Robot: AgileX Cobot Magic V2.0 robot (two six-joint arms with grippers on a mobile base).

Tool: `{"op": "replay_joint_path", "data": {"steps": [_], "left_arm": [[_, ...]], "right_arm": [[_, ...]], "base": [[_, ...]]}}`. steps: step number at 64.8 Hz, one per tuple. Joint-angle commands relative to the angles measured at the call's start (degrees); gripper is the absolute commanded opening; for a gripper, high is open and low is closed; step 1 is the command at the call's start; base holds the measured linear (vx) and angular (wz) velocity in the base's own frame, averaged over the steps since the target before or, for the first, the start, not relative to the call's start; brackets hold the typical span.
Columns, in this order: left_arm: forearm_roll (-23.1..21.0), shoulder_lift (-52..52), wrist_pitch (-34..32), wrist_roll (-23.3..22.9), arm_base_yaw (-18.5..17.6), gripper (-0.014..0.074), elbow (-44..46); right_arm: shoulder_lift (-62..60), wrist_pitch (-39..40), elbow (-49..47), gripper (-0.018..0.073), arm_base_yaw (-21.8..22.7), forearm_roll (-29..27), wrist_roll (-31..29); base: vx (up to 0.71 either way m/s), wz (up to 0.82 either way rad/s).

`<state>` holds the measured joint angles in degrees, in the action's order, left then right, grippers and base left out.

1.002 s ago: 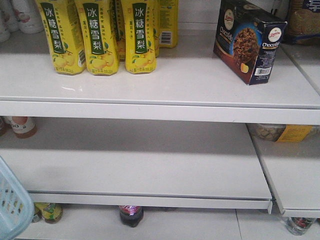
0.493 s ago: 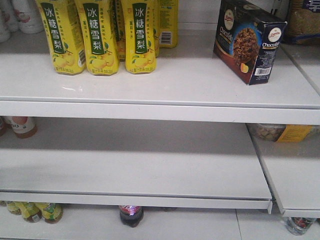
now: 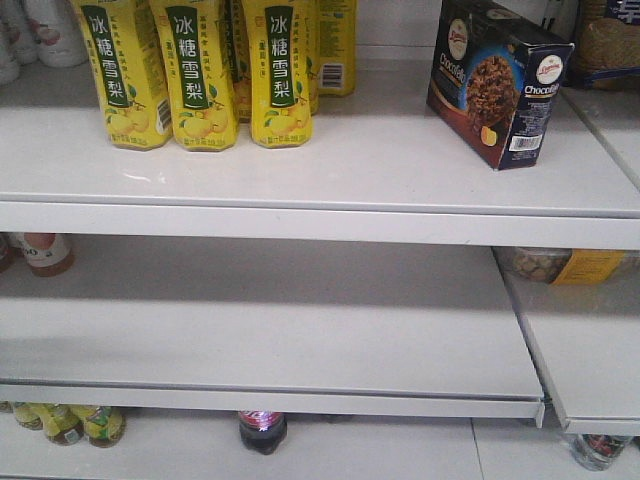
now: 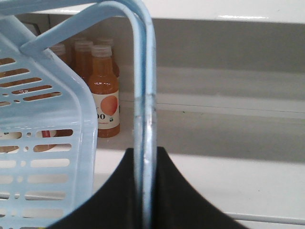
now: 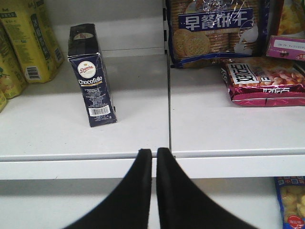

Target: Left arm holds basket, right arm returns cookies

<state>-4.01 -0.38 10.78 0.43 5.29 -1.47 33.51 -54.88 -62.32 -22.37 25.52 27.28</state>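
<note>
The cookies [image 3: 500, 85], a dark navy box, stand upright on the top shelf at the right, nothing touching them. In the right wrist view the cookies [image 5: 93, 81] stand left of and beyond my right gripper [image 5: 154, 151], which is shut and empty, level with the shelf's front edge. My left gripper [image 4: 145, 150] is shut on the two hoop handles [image 4: 145, 95] of the light blue basket [image 4: 43, 143], whose slotted wall fills the left of that view. Neither arm nor the basket appears in the front view.
Yellow pear-drink bottles [image 3: 200, 75] line the top shelf's left, also at the edge of the right wrist view [image 5: 19, 43]. A blue biscuit bag [image 5: 214, 31] and a red snack pack [image 5: 264, 81] lie on the neighbouring shelf. Orange drink bottles [image 4: 104, 93] stand behind the basket.
Earlier the basket's corner showed at the front view's lower left. It has since left that view, uncovering small bottles on the bottom shelf. The cookies have not moved.
</note>
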Motion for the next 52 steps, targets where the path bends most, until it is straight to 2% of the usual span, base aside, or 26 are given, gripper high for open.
{"op": "replay_joint_path", "data": {"steps": [1,52], "left_arm": [[0.4,-0.9,-5.8,1.4,-0.1,0.0,1.2],[0.5,-0.9,-5.8,1.4,-0.1,0.0,1.3]], "right_arm": [[0.4,3.7,-1.6,-0.0003,0.2,1.5,-0.5],[0.4,3.7,-1.6,-0.0003,0.2,1.5,-0.5]], "base": [[0.0,0.0],[0.0,0.0]]}}
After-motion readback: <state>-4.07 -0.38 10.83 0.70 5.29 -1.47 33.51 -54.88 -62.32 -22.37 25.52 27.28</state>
